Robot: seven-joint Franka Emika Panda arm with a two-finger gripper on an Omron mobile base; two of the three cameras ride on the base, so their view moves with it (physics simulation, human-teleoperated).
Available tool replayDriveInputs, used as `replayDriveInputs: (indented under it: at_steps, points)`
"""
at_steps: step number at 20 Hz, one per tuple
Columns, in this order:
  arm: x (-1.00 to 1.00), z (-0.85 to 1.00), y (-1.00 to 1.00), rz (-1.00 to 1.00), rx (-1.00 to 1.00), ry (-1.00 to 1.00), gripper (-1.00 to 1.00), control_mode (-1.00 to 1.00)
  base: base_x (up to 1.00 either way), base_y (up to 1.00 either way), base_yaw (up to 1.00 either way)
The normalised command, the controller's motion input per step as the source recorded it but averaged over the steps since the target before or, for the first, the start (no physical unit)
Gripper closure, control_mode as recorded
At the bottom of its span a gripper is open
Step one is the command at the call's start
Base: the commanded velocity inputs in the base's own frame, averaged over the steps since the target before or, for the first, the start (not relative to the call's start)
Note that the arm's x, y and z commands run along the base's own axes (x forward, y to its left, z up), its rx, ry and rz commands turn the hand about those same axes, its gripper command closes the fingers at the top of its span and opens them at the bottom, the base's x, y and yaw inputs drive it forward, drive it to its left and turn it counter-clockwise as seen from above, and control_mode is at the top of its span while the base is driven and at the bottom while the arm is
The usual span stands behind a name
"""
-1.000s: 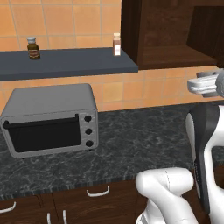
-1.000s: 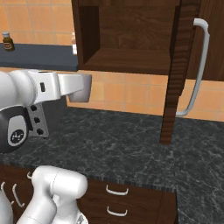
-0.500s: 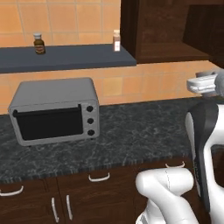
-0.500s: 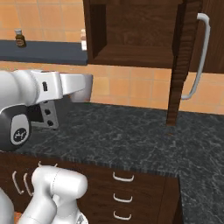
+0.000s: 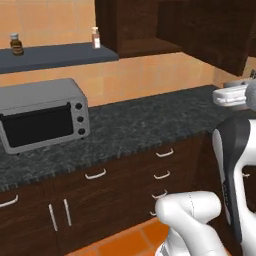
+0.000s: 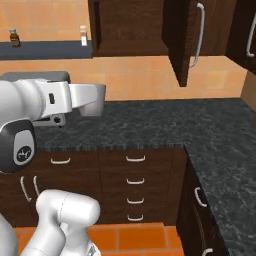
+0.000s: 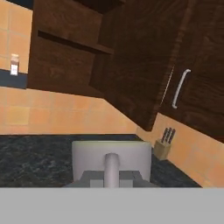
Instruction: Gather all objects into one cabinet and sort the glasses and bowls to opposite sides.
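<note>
The base has swung back and right, toaster oven (image 5: 44,117) sliding left; gripper (image 7: 111,168) pinches the grey cup (image 7: 111,159), carried away from the open cabinet (image 6: 131,27).

Kitchen: toaster oven (image 5: 44,118), dark stone counter (image 6: 165,125), wooden cabinets (image 6: 132,27).

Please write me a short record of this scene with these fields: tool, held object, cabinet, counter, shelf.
tool: the tool is shut
held object: grey cup, apparently gripped at its handle
cabinet: wall cabinet, with its door open
counter: dark counter with a toaster oven and a knife block
shelf: blue shelf with two spice jars
</note>
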Motion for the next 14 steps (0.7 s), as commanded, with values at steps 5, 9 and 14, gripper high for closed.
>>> replayDriveInputs:
  at_steps: [5, 9, 14]
  points:
    - [0.0, 0.0, 0.0, 0.0, 0.0, 0.0, 1.0, 1.0, -0.41, 0.63, -0.41]
    - [0.0, 0.0, 0.0, 0.0, 0.0, 0.0, 1.0, 1.0, -0.76, 0.44, -0.41]
    - [0.0, 0.0, 0.0, 0.0, 0.0, 0.0, 1.0, 1.0, -0.93, 0.54, -0.48]
